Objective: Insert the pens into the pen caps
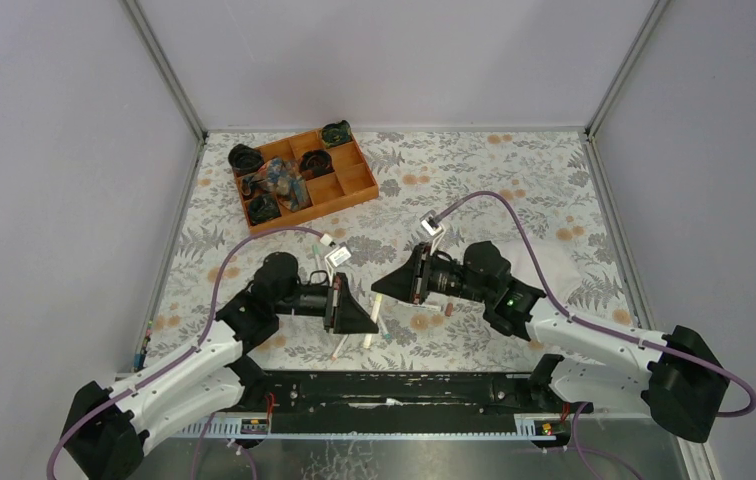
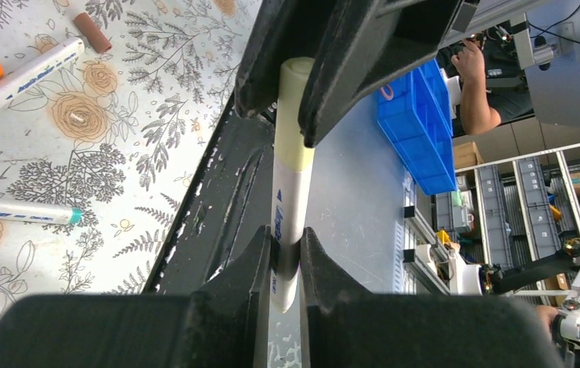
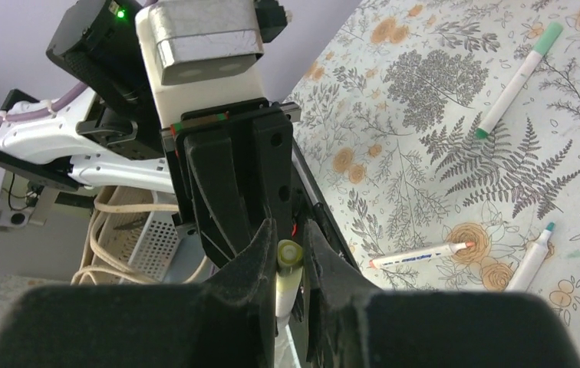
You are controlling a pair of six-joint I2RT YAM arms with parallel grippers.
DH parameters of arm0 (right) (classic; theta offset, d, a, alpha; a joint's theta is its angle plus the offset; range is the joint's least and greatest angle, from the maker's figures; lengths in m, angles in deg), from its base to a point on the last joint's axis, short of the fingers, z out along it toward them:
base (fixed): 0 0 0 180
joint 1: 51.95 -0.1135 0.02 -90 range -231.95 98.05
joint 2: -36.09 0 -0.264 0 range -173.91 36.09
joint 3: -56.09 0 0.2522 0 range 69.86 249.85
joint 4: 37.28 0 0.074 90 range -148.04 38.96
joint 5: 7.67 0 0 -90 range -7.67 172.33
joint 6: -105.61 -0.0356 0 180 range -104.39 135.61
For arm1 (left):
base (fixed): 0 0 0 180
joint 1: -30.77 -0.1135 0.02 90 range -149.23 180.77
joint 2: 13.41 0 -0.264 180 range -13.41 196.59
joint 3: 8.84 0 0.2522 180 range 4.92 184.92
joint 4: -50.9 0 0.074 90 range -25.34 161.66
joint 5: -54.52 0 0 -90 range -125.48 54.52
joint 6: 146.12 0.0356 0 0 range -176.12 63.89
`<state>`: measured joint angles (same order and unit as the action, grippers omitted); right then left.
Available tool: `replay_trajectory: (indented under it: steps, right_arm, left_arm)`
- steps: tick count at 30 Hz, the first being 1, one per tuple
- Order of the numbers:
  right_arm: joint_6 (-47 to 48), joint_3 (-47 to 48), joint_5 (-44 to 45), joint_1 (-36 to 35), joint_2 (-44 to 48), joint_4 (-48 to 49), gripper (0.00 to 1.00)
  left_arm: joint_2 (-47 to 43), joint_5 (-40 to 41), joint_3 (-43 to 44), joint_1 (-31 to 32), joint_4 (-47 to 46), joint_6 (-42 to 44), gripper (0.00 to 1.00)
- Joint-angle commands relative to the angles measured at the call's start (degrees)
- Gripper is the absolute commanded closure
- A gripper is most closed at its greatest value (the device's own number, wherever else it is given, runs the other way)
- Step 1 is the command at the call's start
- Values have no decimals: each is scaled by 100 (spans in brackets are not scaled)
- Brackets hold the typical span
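My left gripper (image 2: 287,245) is shut on a white pen (image 2: 292,207) near its blunt end. The pen's other end sits in a yellowish pen cap (image 2: 294,115), and my right gripper (image 3: 290,238) is shut on that cap (image 3: 288,257). In the top view the two grippers meet tip to tip, left (image 1: 362,320) and right (image 1: 384,286), above the table's near middle. Loose pens lie on the cloth: an orange-capped one (image 2: 18,77), a teal-tipped one (image 2: 18,212), a green-capped one (image 3: 517,80) and an orange-tipped one (image 3: 421,255). A brown cap (image 2: 91,21) lies loose.
An orange compartment tray (image 1: 349,190) with black and other items stands at the back left. A crumpled white paper sheet (image 1: 554,255) lies at the right behind my right arm. The black base rail (image 1: 404,390) runs along the near edge.
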<state>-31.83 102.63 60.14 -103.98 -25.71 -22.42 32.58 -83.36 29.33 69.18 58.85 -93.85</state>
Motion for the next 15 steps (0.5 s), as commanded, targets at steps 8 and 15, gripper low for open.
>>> replay_trajectory:
  steps: [8, 15]
  right_arm:
    - [-479, -59, -1464, -832, -236, -1942, 100]
    - [-159, 101, -1153, -849, -10, -1975, 100]
  left_arm:
    - [103, 1669, 908, -396, -1146, 538, 100]
    - [49, 1626, 906, -403, -725, 542, 100]
